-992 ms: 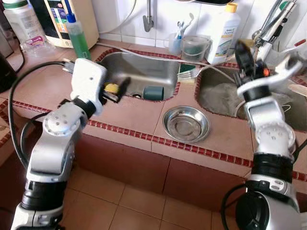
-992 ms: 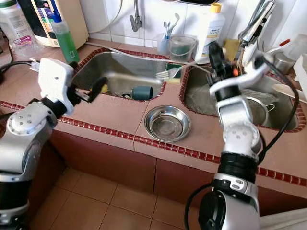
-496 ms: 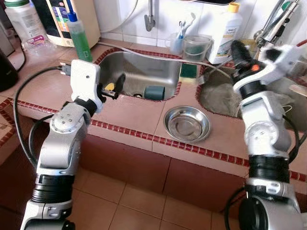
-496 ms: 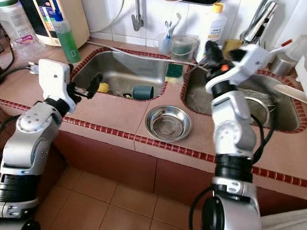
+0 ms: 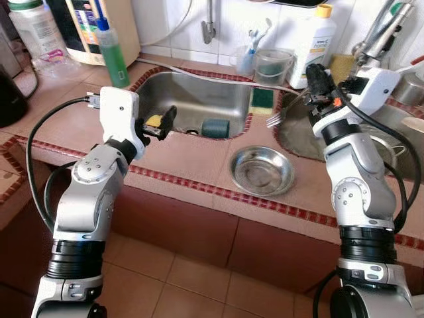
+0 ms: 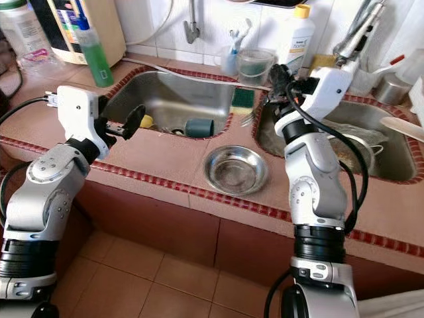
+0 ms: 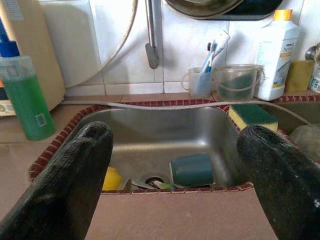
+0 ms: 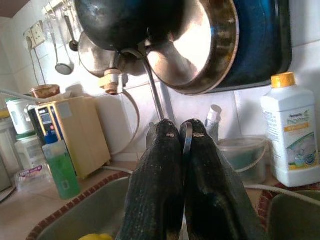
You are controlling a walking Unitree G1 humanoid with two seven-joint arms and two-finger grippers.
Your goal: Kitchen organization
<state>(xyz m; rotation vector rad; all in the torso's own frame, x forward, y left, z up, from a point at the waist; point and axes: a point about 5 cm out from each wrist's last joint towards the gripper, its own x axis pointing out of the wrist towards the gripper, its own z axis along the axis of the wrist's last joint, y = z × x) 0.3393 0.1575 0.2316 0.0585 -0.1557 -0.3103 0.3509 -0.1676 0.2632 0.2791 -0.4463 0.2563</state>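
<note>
Right gripper (image 8: 182, 150): raised over the tiled divider between the two sinks, fingers pressed together on the thin handle of a fork (image 6: 248, 118). The fork hangs tines down, its head above the divider just right of the sponge (image 5: 262, 99).

Left gripper (image 5: 167, 121): fingers spread wide, empty, held at the front rim of the left sink (image 5: 192, 86) and pointing into it.

Left sink contents: a teal cup (image 7: 192, 169) lying on its side by the drain; a yellow item (image 7: 111, 179) at the front left of the basin, too small to identify; a small utensil at the drain, unclear.

Counter, front: a steel bowl (image 5: 262, 171), upright and empty, on the tiles between the sinks and the counter edge, below the fork and apart from it.

Right sink (image 6: 371, 129): some dishware inside, partly hidden by the right arm.

Back ledge, left to right: a green soap bottle (image 5: 110, 46) beside a beige appliance (image 7: 35, 45); a tap (image 7: 151, 35) above the left sink; a cup with toothbrushes (image 7: 201, 77); a clear tub (image 7: 238, 82); a white bottle (image 7: 278, 52) with a yellow cap.

Wall above: pans (image 8: 200, 40) hanging over the sinks.

Far left counter: a clear jar (image 5: 30, 26).

A hose (image 7: 150, 104) runs along the back rim of the left sink.
</note>
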